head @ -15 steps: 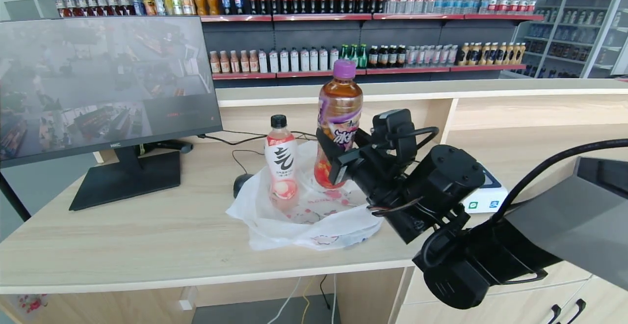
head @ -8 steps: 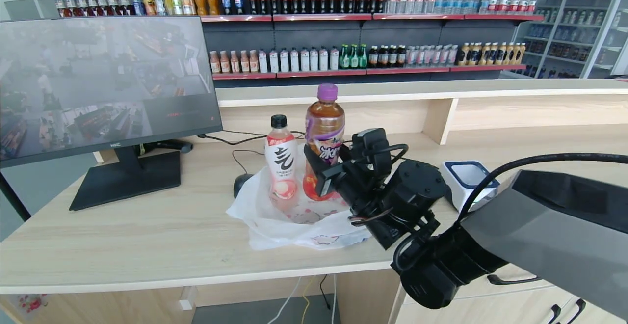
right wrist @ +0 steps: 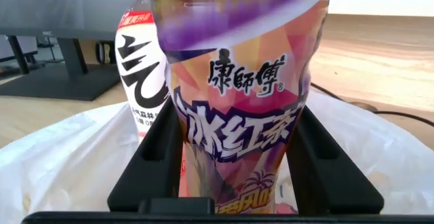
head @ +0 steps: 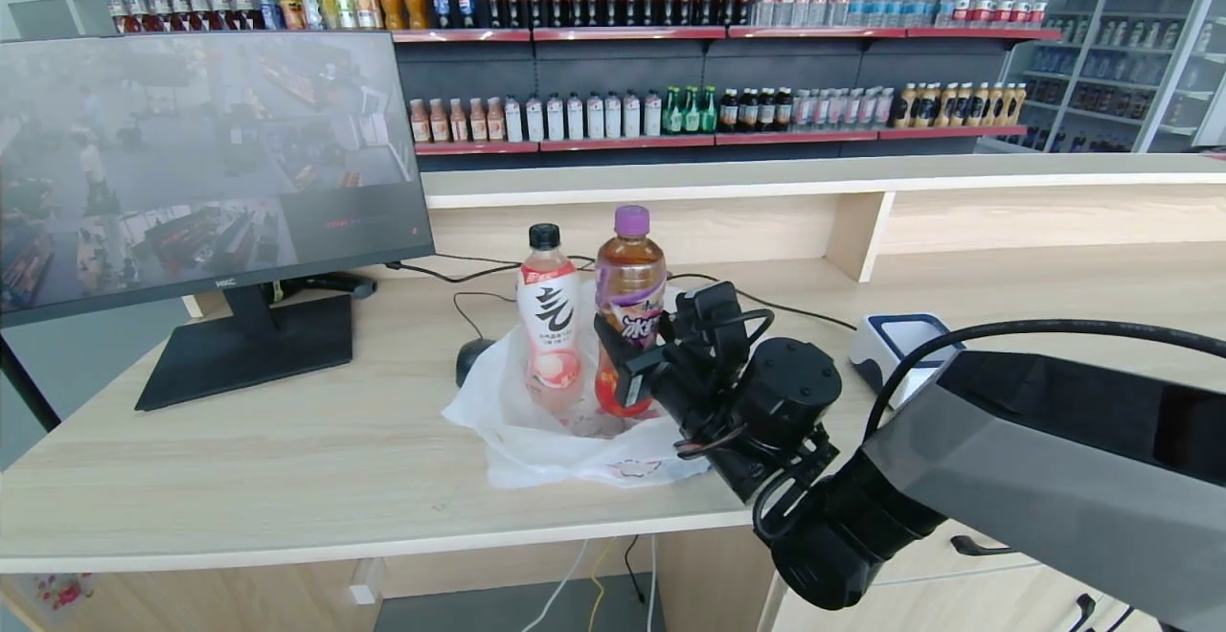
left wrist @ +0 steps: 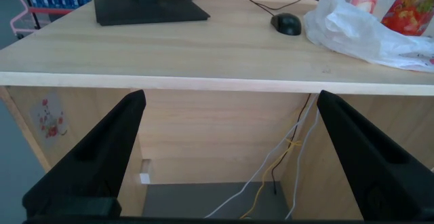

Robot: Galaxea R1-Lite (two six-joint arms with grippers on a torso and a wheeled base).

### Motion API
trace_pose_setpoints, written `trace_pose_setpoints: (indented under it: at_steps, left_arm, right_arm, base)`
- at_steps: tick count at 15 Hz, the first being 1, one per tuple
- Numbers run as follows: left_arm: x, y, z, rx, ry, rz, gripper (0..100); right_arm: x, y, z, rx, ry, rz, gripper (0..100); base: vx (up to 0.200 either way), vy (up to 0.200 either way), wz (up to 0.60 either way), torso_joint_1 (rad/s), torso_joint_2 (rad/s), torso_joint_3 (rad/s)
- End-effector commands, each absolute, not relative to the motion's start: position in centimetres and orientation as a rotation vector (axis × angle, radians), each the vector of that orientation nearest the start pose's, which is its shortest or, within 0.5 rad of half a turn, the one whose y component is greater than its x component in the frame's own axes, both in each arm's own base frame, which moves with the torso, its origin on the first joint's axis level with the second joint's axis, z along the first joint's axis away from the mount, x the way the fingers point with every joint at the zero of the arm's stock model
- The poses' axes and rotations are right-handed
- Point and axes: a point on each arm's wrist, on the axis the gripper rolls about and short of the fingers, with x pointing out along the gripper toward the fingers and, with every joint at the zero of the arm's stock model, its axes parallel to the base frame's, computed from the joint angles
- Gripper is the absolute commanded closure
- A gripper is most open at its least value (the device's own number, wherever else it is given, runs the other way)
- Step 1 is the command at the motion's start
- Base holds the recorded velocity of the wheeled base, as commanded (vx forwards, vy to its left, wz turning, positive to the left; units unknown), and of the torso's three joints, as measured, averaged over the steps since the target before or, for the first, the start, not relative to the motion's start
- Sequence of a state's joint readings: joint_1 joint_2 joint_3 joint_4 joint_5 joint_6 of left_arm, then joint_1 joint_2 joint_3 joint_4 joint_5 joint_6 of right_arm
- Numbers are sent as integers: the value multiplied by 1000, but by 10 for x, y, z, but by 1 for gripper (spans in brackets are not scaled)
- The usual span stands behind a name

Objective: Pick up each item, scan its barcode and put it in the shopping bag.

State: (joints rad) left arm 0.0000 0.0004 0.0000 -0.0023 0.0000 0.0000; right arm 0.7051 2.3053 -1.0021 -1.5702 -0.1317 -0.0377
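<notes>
Now clamps purple-capped tea bottle (head: 629,297) between right gripper (head: 634,354) fingers (right wrist: 157,157), pressed on both sides of label. Compared with 1.0 s ago: carried down and toward robot's left, away from scanner (head: 905,345), which is no longer covered by arm. Holds bottle upright, base low inside open shopping bag (head: 536,436) on worktop (head: 287,460), just beside black-capped pink bottle (head: 549,326); cannot tell whether touching. Unmoved: pink bottle, bag, mouse (head: 471,357), monitor (head: 206,163). Keeps left gripper (left wrist: 230,98) low before worktop edge, fingers (left wrist: 102,163) spread wide, holding nothing.
</notes>
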Motion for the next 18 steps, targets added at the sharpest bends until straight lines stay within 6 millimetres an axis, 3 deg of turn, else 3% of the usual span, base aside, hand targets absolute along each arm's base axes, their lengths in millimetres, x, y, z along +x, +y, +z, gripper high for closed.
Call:
trace_pose_setpoints:
  at_steps: [1,18]
  left_arm:
    - [-23,0,76,0,-3,0,0]
    - [-23,0,76,0,-3,0,0]
  right_arm:
    - [325,267,92,64,-236,554,100]
    - [322,260,72,61,-157,552,100]
  base:
    - [0,0,0,0,0,0]
    - [0,0,0,0,0,0]
